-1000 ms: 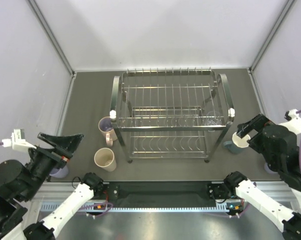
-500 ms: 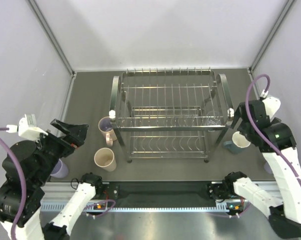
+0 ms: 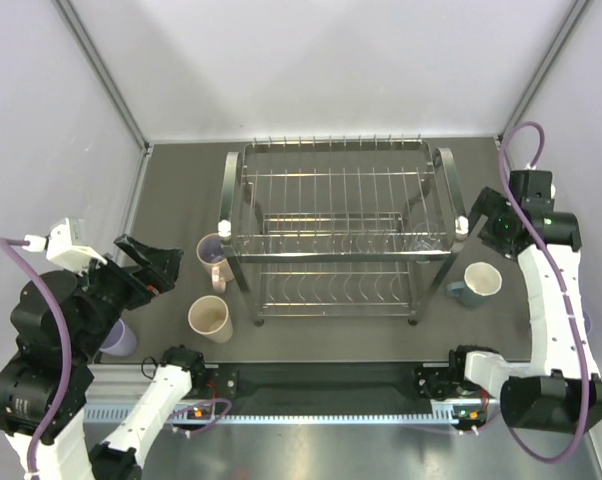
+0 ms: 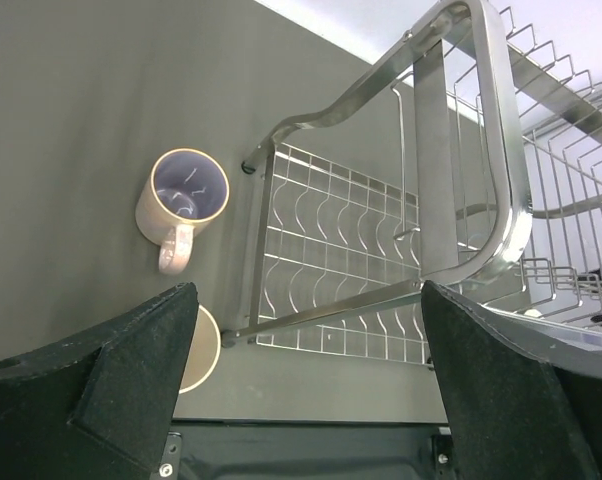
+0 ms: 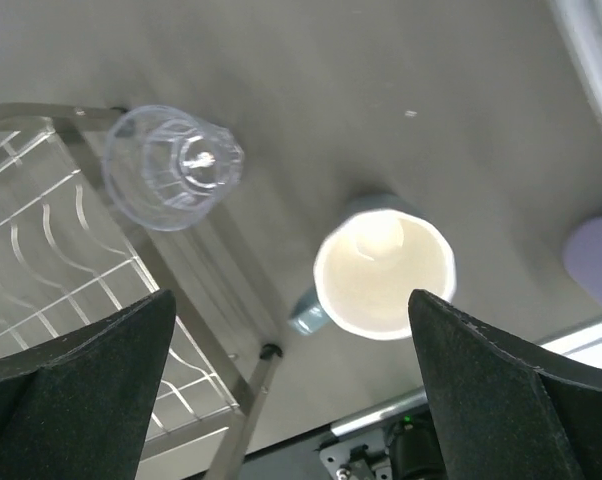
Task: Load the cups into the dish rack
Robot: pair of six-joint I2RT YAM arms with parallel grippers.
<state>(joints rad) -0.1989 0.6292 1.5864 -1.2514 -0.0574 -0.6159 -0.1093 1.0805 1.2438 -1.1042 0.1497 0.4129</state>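
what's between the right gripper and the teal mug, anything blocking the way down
Nothing visible. The right gripper hangs open above the teal mug, which shows unobstructed between its fingers in the wrist view. The clear glass stands off to one side, clear of that path.

Dark grey tabletop [image 3: 181,200]; white enclosure walls [image 3: 331,70]; ribbed metal rail [image 3: 331,413] along near edge, possibly aluminium.

table [image 3: 181,190]: dark grey | centre: chrome dish rack [image 3: 341,215] | left: pink mug [image 3: 214,255], beige tumbler [image 3: 209,318], lavender tumbler [image 3: 121,338] | right: teal mug [image 3: 478,282]
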